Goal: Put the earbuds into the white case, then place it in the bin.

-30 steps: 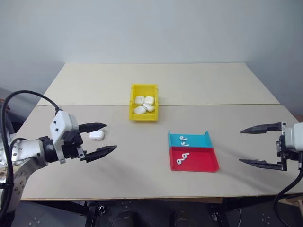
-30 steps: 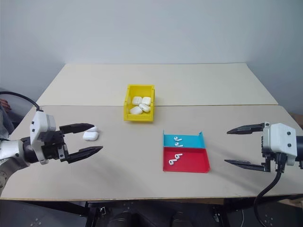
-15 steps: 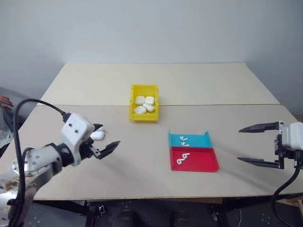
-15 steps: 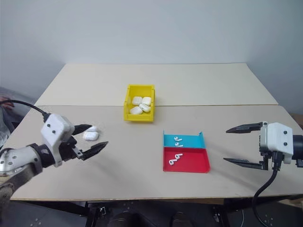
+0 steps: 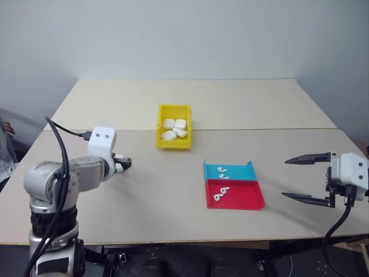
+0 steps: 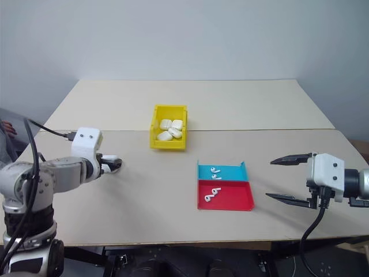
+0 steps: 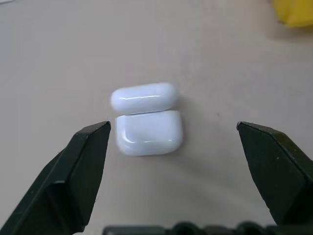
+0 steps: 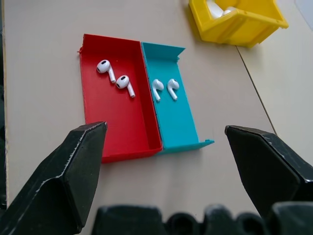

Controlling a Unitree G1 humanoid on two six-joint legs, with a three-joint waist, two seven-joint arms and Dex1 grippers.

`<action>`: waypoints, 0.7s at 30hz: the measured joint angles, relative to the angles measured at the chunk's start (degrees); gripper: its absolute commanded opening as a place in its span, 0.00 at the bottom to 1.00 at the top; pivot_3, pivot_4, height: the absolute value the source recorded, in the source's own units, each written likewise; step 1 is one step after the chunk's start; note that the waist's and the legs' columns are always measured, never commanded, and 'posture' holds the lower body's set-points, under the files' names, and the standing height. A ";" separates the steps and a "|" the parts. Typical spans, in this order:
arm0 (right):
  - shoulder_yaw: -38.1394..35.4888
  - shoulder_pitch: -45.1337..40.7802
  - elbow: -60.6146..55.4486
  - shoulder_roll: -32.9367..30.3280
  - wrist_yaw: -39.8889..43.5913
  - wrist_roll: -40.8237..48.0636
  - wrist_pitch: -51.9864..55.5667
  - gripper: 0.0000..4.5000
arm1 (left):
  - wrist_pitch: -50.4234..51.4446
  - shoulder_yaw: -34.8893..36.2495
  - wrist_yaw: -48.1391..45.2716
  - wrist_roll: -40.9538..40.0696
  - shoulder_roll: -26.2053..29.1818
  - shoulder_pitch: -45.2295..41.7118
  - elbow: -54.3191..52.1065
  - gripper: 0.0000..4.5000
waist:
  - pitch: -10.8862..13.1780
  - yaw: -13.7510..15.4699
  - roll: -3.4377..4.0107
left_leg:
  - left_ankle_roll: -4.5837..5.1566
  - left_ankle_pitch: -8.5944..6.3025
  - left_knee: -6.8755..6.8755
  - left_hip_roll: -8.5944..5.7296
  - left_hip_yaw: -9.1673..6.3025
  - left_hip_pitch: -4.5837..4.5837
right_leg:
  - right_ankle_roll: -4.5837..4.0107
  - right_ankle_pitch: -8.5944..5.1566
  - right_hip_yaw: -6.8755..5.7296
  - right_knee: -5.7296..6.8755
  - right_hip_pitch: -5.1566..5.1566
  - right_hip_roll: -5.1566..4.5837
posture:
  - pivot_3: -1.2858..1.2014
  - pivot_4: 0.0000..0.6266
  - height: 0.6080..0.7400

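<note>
A white case point(image 7: 148, 132) lies on the table with its lid point(image 7: 143, 97) flipped open. My left gripper point(image 7: 173, 126) is open and points down at it, one finger on each side, neither touching. In the eye views the left gripper point(image 5: 122, 164) hides most of that case. Two earbuds point(image 8: 115, 78) lie in the red tray point(image 5: 245, 196), and two more earbuds point(image 8: 165, 88) in the blue tray point(image 5: 239, 171). The yellow bin point(image 5: 173, 107) stands mid-table. My right gripper point(image 5: 297, 179) hovers open to the right of the trays, holding nothing.
Several closed white cases point(image 5: 174, 129) lie inside the yellow bin. A seam point(image 5: 259, 128) runs across the table behind the trays. A person's hand point(image 5: 4, 126) shows at the far left edge.
My left arm swung forward and its wrist turned downward, so the open gripper now straddles the case. The right gripper stayed where it was. The camera shifted slightly.
</note>
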 measured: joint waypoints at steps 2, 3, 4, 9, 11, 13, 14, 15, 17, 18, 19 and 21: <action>0.12 0.93 -0.76 0.31 -0.61 -0.21 0.02 1.00 | 0.00 -0.32 2.50 -4.10 2.15 -1.93 2.66 1.00 | 0.00 0.04 0.00 | 0.00 0.00 -0.03 -0.01 0.01 -0.01 | 0.00 0.00 0.02 -0.02 -0.01 -0.02 | 0.52 0.24 1.00; 0.15 1.18 -0.85 0.34 -0.76 -0.39 0.03 1.00 | 0.00 -0.44 3.52 -5.68 3.06 -2.32 3.55 1.00 | 0.00 0.03 0.00 | 0.00 -0.01 -0.03 -0.04 0.02 0.00 | 0.00 0.00 0.04 -0.02 -0.02 -0.05 | 0.52 0.24 1.00; 0.14 1.78 -0.92 0.34 -1.05 -0.45 0.11 1.00 | 0.00 -0.75 5.06 -7.70 4.01 -2.81 4.93 1.00 | 0.00 0.02 0.00 | 0.00 -0.01 -0.04 -0.05 0.04 0.01 | 0.01 0.00 0.05 -0.01 -0.02 -0.07 | 0.52 0.24 1.00; 0.06 3.31 -1.49 0.34 -1.88 -0.49 0.59 1.00 | 0.00 -0.65 11.29 -12.76 4.69 -3.46 12.43 1.00 | 0.01 0.05 -0.02 | -0.02 0.01 -0.06 -0.05 0.05 0.07 | 0.00 0.00 0.04 0.02 0.00 -0.06 | 0.52 0.24 1.00; 0.03 3.72 -1.62 0.34 -2.24 -0.50 0.69 1.00 | 0.00 -0.77 12.76 -12.93 4.49 -3.75 14.51 1.00 | 0.02 0.06 -0.04 | -0.04 0.02 -0.07 -0.05 0.06 0.05 | 0.00 0.00 0.03 0.01 0.00 -0.06 | 0.52 0.24 1.00; 0.00 4.28 -1.93 0.34 -2.73 -0.57 0.77 1.00 | 0.00 -1.41 13.73 -13.17 3.98 -4.48 15.60 1.00 | 0.04 0.07 -0.07 | -0.04 0.02 -0.07 -0.07 0.07 0.04 | 0.00 0.00 0.03 -0.02 0.00 -0.06 | 0.52 0.24 1.00; 0.00 4.44 -2.14 0.34 -3.01 -0.75 0.83 1.00 | 0.00 -1.48 14.00 -13.63 3.15 -5.04 16.42 1.00 | 0.04 0.11 -0.07 | -0.06 0.03 -0.07 -0.09 0.08 0.04 | 0.01 0.00 0.03 -0.02 0.01 -0.08 | 0.52 0.24 1.00; 0.00 4.47 -2.44 0.34 -3.25 -0.90 0.91 1.00 | 0.00 -1.64 14.10 -14.02 2.45 -5.46 17.08 1.00 | 0.05 0.16 -0.08 | -0.06 0.03 -0.07 -0.10 0.09 0.04 | 0.01 0.00 0.03 -0.02 0.01 -0.08 | 0.52 0.24 1.00; -0.13 4.69 -2.65 0.34 -3.54 -0.91 0.97 1.00 | 0.00 -2.19 14.29 -13.95 2.11 -5.48 17.45 1.00 | 0.06 0.12 -0.09 | -0.08 0.04 -0.08 -0.09 0.10 0.04 | 0.01 0.00 0.02 -0.02 0.01 -0.08 | 0.52 0.24 1.00; -0.32 5.06 -2.78 0.35 -3.63 -0.91 0.99 1.00 | 0.00 -2.58 14.41 -13.73 2.06 -5.48 17.86 1.00 | 0.06 0.12 -0.10 | -0.13 0.07 -0.10 -0.10 0.10 0.04 | 0.01 0.00 0.02 -0.02 0.00 -0.08 | 0.52 0.24 1.00; -0.50 5.25 -2.81 0.35 -3.69 -0.91 0.99 1.00 | 0.00 -2.83 14.43 -13.63 2.05 -5.48 18.10 1.00 | 0.06 0.12 -0.10 | -0.39 0.22 -0.10 -0.10 0.11 0.03 | 0.01 0.00 0.02 -0.03 0.00 -0.08 | 0.52 0.24 1.00; -1.11 5.93 -2.92 0.35 -4.11 -0.99 0.99 1.00 | 0.00 -3.18 14.34 -12.41 1.16 -6.01 19.07 1.00 | 0.06 0.12 -0.11 | -0.49 0.28 -0.11 -0.11 0.14 0.04 | 0.01 -0.01 0.02 -0.04 0.02 -0.08 | 0.52 0.24 1.00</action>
